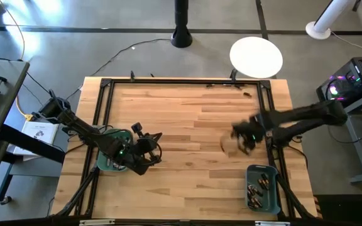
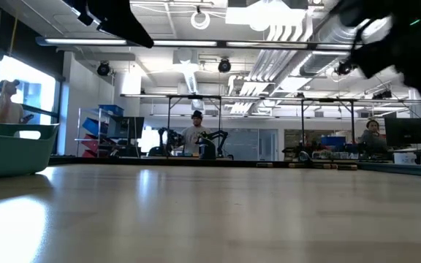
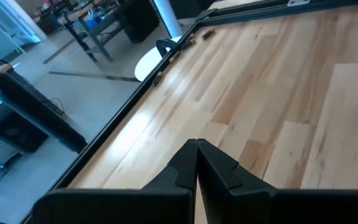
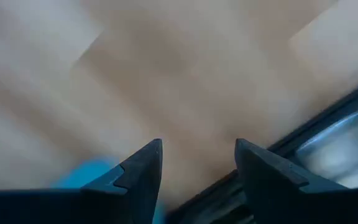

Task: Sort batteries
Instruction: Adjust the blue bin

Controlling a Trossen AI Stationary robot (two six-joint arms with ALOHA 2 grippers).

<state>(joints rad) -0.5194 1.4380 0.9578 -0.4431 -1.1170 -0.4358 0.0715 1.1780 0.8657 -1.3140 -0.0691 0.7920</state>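
Several small dark batteries (image 1: 256,187) lie inside a teal bin (image 1: 274,199) at the table's near right. A second teal bin (image 1: 107,164) stands at the near left, partly under my left arm, and also shows in the low view as a teal bin (image 2: 13,150). My left gripper (image 1: 154,149) hangs just right of that bin, shut, with nothing visible between its fingers (image 3: 196,149). My right gripper (image 1: 242,141) is blurred above the bare wood right of centre. Its fingers stand open in the wrist view, with nothing between them (image 4: 199,152).
A black rail frame (image 1: 187,82) runs round the wooden tabletop. Small dark bits (image 1: 247,95) lie by the far rail. A white round disc (image 1: 256,56) and a black post base (image 1: 181,37) stand beyond the far edge. People stand in the room behind (image 2: 194,135).
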